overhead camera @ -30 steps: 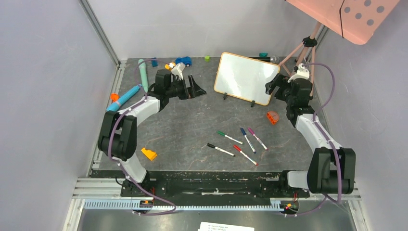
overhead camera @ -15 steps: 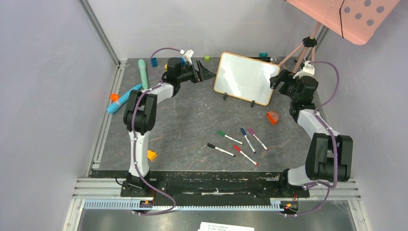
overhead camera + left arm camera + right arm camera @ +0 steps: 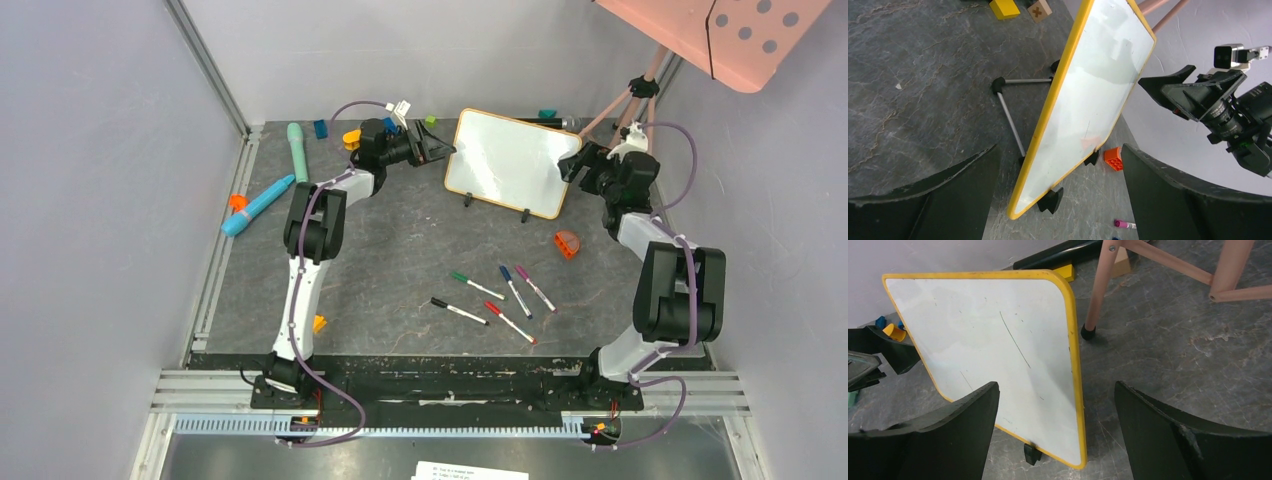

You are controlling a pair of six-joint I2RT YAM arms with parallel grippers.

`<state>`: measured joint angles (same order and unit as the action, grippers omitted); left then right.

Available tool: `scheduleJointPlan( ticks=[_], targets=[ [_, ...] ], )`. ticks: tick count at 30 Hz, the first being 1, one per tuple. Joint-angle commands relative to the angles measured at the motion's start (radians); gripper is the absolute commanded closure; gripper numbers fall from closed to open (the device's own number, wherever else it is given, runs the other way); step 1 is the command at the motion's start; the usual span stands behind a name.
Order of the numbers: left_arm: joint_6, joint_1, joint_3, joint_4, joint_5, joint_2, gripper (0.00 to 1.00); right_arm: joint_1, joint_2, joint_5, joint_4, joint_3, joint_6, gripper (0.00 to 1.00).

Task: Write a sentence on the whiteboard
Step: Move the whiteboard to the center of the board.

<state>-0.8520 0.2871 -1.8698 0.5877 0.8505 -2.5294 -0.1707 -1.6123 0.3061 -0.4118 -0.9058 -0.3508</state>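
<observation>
Small rectangular whiteboard with thin yellow-wood frame and rounded corners [image 3: 510,160]: upright on little black feet near the far edge of the dark grey marbled table [image 3: 400,260], right of centre, leaning back a little. Writing face blank apart from a few faint stray strokes; no sentence on it yet.

Left gripper [image 3: 440,152] just beside the board's left edge, jaws spread wide, nothing held. In the left wrist view, the frame edge-on in the gap ahead of the open jaws, apparently untouched. Right gripper [image 3: 573,166] at the board's right edge, jaws likewise wide apart and empty, with the right-hand frame lined up in the gap.

Five thin marker pens [image 3: 495,300] loose around the middle of the table, towards the near edge, well apart from both grippers: green, blue, purple, black, red.

Step in hand, by the look of it: taking hold of the board from both sides, to steady or shift it before any writing. Next, probably: easing each pair of jaws over the thin frame and closing gently, without tipping the board off its feet. After that, freeing one arm to fetch a pen.
</observation>
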Motion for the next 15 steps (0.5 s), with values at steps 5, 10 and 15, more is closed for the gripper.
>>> scheduleJointPlan(
  ticks=[5, 10, 15],
  targets=[
    [-0.072, 0.007, -0.087, 0.032, 0.054, -0.063, 0.14, -0.004, -0.126, 0.11, -0.085, -0.127, -0.053, 0.24],
    [-0.078, 0.012, -0.102, 0.022, 0.044, -0.084, 0.19, -0.006, -0.182, 0.123, -0.091, -0.17, -0.064, 0.39],
    [-0.079, 0.02, -0.135, 0.009, 0.054, -0.108, 0.33, -0.009, -0.212, 0.149, -0.105, -0.18, -0.074, 0.51]
  ],
)
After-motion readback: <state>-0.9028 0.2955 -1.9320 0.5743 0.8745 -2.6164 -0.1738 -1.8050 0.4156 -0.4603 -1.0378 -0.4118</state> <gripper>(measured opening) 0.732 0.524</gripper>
